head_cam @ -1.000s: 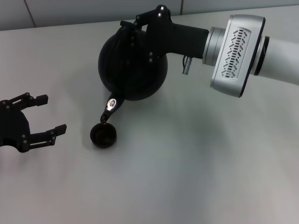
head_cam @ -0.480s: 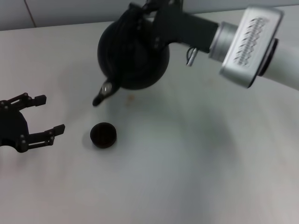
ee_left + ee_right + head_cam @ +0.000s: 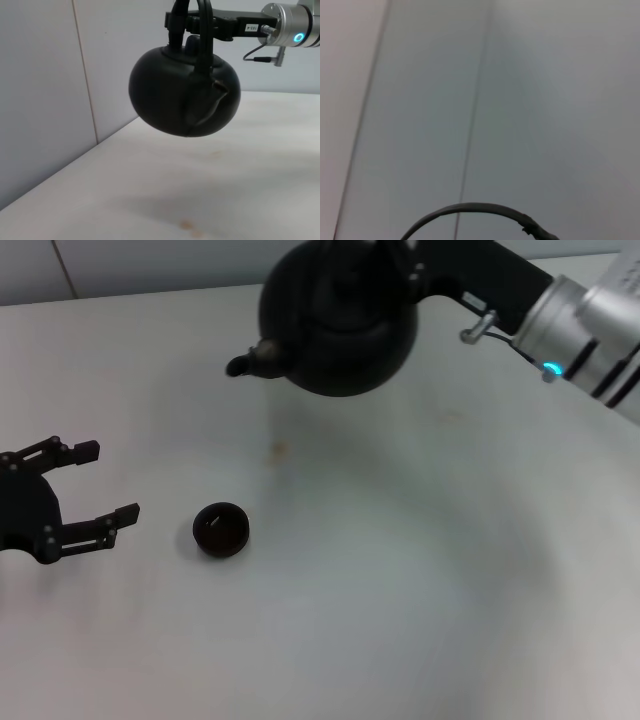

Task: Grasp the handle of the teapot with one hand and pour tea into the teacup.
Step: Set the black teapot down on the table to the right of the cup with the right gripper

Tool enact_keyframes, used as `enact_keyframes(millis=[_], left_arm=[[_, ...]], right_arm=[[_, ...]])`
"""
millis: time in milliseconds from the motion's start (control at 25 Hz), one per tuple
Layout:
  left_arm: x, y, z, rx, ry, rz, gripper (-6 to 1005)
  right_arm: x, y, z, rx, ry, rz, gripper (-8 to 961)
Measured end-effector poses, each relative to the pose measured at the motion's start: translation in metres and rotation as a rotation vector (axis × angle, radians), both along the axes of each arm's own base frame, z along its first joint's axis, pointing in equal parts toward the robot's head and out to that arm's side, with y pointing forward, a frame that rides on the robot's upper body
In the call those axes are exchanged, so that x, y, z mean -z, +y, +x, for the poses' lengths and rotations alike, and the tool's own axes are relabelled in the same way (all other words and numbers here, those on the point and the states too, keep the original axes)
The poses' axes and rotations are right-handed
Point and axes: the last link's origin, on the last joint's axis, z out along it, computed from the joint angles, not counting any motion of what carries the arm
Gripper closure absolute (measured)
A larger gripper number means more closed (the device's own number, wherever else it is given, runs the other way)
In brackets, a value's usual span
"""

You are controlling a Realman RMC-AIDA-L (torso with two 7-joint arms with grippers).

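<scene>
Above the table's far edge hung the round matte-black teapot (image 3: 340, 325), level, its arched handle (image 3: 202, 35) clamped in the right gripper (image 3: 400, 260). Toward the left edge, the small black teacup (image 3: 220, 530) sat well apart; pouring looked finished. Beside it, the left gripper (image 3: 95, 485) rested spread wide.

Matte-black teapot (image 3: 340, 325), black teacup (image 3: 221, 530), white table (image 3: 400, 580)

Left hand (image 3: 92, 483) low at left, fingers spread, right hand (image 3: 187, 22) raised, gripping closed

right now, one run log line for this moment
right gripper: holds teapot by handle, aloft | teacup: on table | left gripper: open, idle
</scene>
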Motion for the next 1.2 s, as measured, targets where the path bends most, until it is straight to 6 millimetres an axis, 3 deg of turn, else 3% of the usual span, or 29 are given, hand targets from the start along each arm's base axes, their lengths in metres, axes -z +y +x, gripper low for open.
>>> enact_keyframes(millis=[200, 560, 840, 1200], left_arm=[[0.0, 0.001, 0.002, 0.004, -0.002, 0.001, 133], [0.004, 0.0, 0.004, 0.007, -0.013, -0.009, 133], [0.005, 0.0, 0.004, 0.005, -0.014, -0.012, 133], [0.007, -0.001, 0.005, 0.006, -0.017, -0.015, 133]], right_arm=[[-0.009, -0.006, 0.02, 0.103, 0.086, -0.031, 870], [-0.029, -0.008, 0.076, 0.398, 0.168, 0.041, 870], [-0.03, -0.012, 0.084, 0.423, 0.152, 0.055, 871], [-0.024, -0.002, 0.09, 0.501, 0.1, 0.046, 871]])
